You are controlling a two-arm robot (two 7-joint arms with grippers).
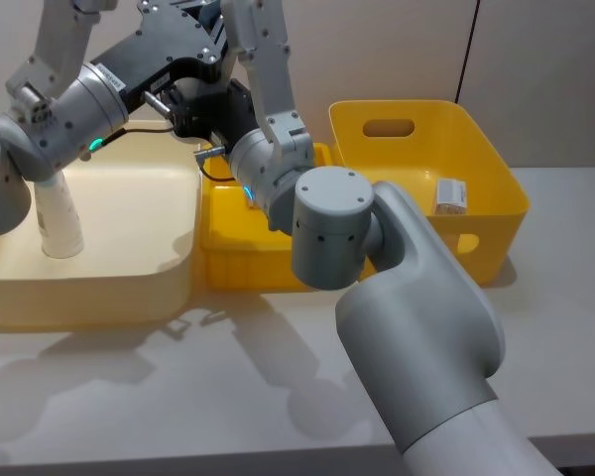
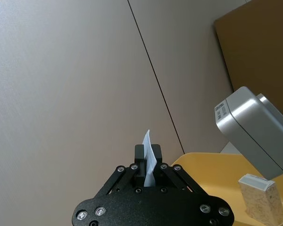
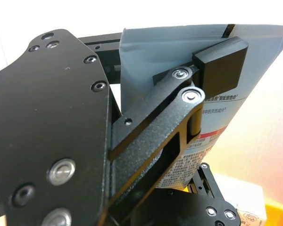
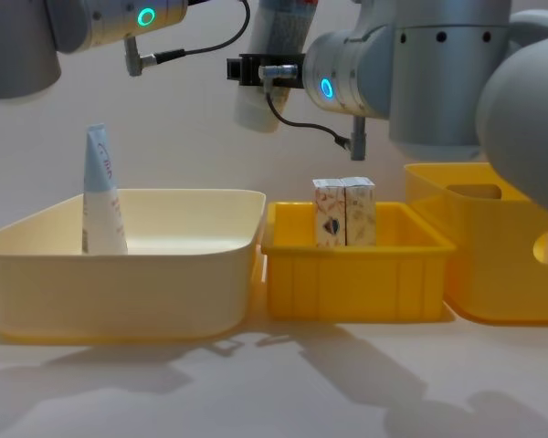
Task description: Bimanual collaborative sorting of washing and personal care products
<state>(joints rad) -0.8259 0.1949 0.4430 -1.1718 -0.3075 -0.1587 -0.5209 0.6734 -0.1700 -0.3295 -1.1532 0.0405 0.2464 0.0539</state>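
Tubes (image 4: 102, 196) number two (one aloft), boxes (image 4: 344, 212) three.

Chinese print on squeeze tube (image 3: 221, 110), too fine to read reliably, red band beneath, small code sticker (image 2: 220, 111) on grey arm housing (image 2: 254, 134), illegible, box (image 2: 259, 200) print unreadable

Tube (image 4: 101, 199) standing in left bin (image 4: 119, 278), two boxes (image 4: 344, 212) in middle bin (image 4: 356, 285)

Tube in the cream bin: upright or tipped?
Upright: in the chest view the tube stands on its wide end inside the cream bin, narrow end pointing up.
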